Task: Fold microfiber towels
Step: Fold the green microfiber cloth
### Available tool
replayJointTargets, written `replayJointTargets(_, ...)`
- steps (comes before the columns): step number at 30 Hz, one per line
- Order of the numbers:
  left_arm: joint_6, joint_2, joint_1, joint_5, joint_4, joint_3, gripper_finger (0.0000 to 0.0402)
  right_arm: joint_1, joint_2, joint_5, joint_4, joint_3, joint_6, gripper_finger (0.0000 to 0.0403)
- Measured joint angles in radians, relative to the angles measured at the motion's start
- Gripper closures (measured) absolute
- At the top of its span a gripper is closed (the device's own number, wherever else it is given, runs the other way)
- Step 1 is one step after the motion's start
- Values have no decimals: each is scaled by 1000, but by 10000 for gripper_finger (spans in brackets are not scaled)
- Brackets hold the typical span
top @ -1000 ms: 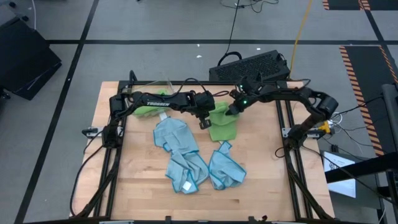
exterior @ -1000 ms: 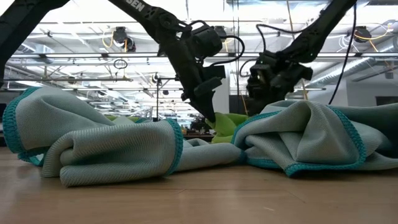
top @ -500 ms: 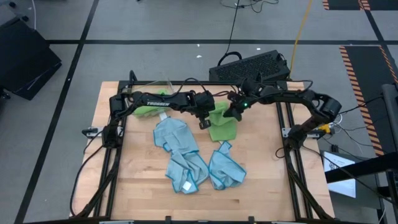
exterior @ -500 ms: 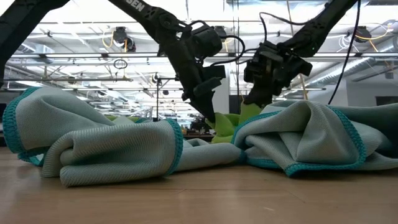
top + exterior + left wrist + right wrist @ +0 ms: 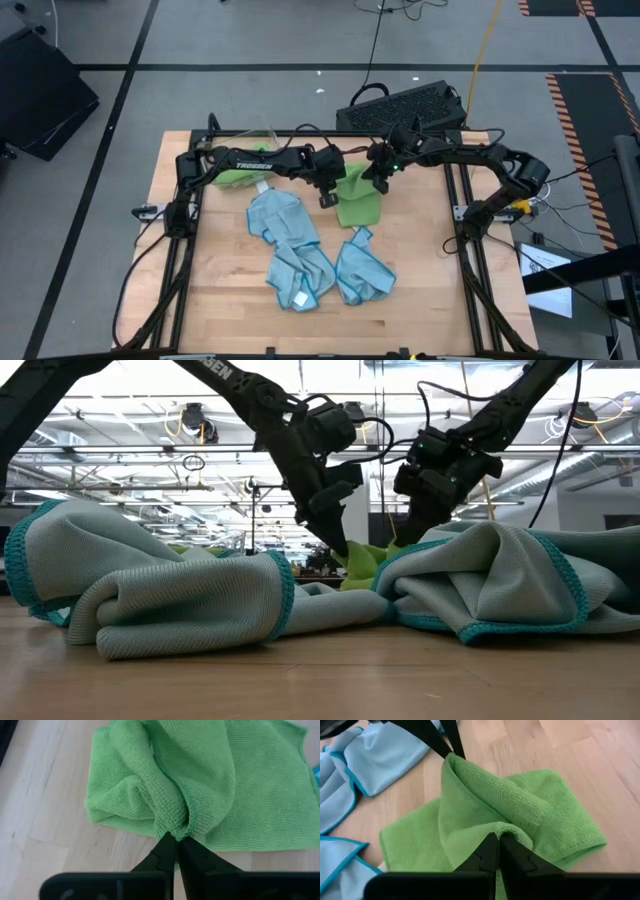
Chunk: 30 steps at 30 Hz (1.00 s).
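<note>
I have both arms on one lime green towel [image 5: 358,205] lying at the far middle of the wooden table [image 5: 220,300]. My left gripper [image 5: 173,841] is pinched tight on a bunched edge of that towel at its left side, and my right gripper [image 5: 496,840] is pinched tight on a raised fold of the same cloth from the far right, so the towel is lifted into a ridge between them while most of it rests on the wood. I judge the fold on this towel as under way but not finished: it is doubled over, yet its edges are not squared. More green cloth [image 5: 236,178] lies at the far left under my left arm; I cannot tell whether it is folded or how many pieces it is. The light blue towels [image 5: 300,250] sit crumpled in a loose heap toward the near middle, just beside the green one, and none of them looks folded, so I judge most of the task as left. The table is pale wood planking on a grey floor marked with dark lines; a black box [image 5: 402,106] stands beyond the far edge. The low view shows a large hall with ceiling lights behind.
</note>
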<state>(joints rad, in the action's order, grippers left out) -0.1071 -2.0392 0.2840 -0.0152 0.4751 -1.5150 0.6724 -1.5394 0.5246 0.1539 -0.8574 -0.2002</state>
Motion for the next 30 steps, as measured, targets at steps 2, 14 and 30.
replayJointTargets(2,-18,0,0,-15,0,0,387,0,0,1,0,0,7,386)
replayJointTargets(14,-46,0,33,-14,0,0,391,0,0,-57,-34,0,-1,228)
replayJointTargets(30,-95,-2,42,-68,0,0,392,-17,0,-20,-349,137,51,150)
